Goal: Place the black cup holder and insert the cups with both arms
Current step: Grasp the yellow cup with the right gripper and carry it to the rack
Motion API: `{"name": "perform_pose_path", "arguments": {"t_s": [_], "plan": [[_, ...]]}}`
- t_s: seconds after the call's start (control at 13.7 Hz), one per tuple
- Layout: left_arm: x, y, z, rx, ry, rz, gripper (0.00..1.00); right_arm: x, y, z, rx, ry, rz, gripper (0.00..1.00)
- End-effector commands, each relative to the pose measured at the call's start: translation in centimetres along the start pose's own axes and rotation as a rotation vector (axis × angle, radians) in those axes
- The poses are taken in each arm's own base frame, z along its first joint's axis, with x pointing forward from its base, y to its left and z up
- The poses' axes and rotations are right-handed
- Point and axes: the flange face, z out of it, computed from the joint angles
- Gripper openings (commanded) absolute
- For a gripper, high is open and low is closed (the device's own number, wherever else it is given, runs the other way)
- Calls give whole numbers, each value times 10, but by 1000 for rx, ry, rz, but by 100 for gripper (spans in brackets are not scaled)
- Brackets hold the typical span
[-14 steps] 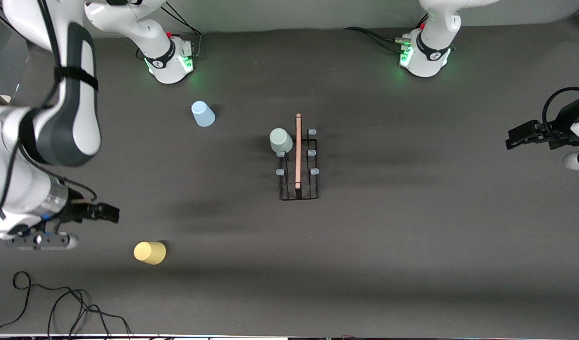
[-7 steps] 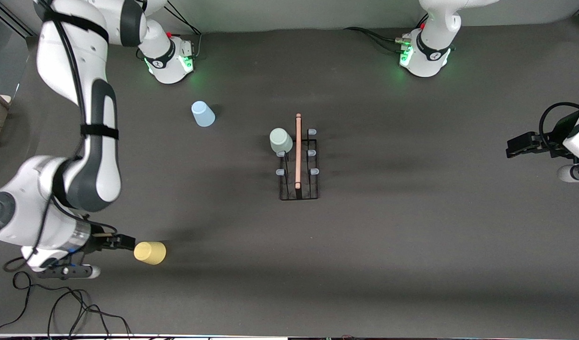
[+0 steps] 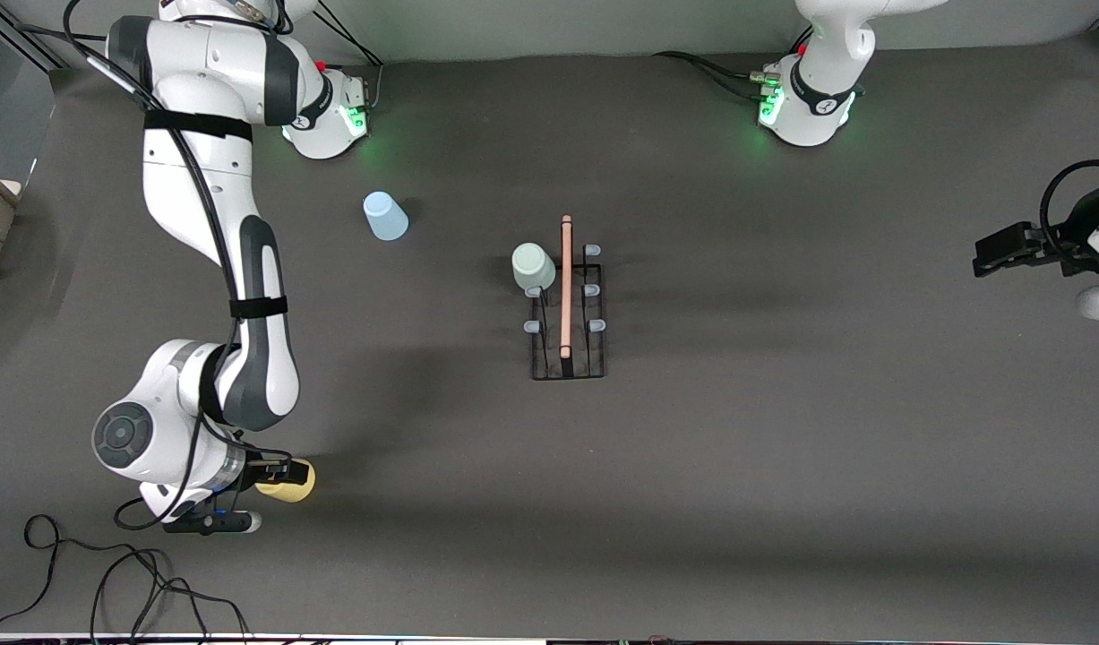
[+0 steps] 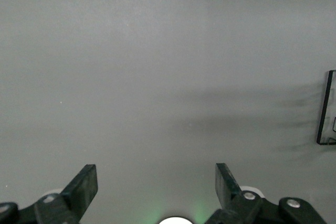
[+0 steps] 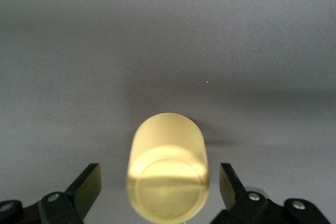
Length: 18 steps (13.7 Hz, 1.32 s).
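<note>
The yellow cup (image 3: 296,488) stands upside down on the table, near the front camera at the right arm's end. My right gripper (image 3: 276,469) is down at it, open, with one finger on each side of the cup (image 5: 168,179); the fingers (image 5: 86,183) are apart from it. The black cup holder (image 3: 567,313) stands mid-table. The sage green cup (image 3: 533,267) sits on one of its pegs farthest from the camera. The light blue cup (image 3: 385,216) stands alone toward the right arm's base. My left gripper (image 3: 995,254) waits open and empty at the left arm's end, and a holder edge (image 4: 325,108) shows in its view.
Loose black cables (image 3: 110,582) lie at the table's near edge close to the right arm's wrist. The two green-lit bases (image 3: 330,116) (image 3: 804,107) stand along the table edge farthest from the camera.
My right arm swung toward the front camera and brought its open gripper down around the yellow cup. My left gripper shifted slightly at its end. No cup moved.
</note>
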Motion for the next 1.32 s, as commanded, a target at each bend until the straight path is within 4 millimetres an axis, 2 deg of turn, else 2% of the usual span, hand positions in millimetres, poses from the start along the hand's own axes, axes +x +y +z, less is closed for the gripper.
{"name": "perform_pose_path", "arguments": {"t_s": [0.0,0.07,0.15,0.29,0.37,0.44,0.59,0.73,0.8,0.88,1.02,1.17,1.24], "plan": [[-3,1,-1,12,-15,-12,100,-6,8,5,31,5,-32,100],[0,2,3,11,-15,-10,100,-7,8,6,32,-1,-41,100],[1,4,4,13,-14,-5,100,-9,9,7,35,-5,-41,88],[0,8,7,-23,-33,-1,100,-8,8,-4,46,-9,-42,46],[-1,8,15,-49,-54,-2,100,-8,7,-15,58,-9,-45,33],[-2,9,18,-51,-62,-2,100,-6,6,-30,65,0,-48,31],[-1,9,19,-41,-64,-2,100,-7,4,-72,97,0,-48,29],[-2,8,19,-44,-67,-3,100,-16,4,-127,117,-31,-17,27],[-2,9,19,-44,-67,-1,100,-25,-4,-156,126,-60,52,24],[-2,9,19,-40,-65,0,100,-36,-27,-178,113,-100,115,19],[-1,8,16,-34,-53,-1,100,-56,-64,-219,74,-130,224,16],[-1,10,14,-29,-48,3,100,-82,-116,-240,70,-182,351,1],[-1,9,14,-30,-48,0,100,-95,-152,-247,53,-183,415,0]]}}
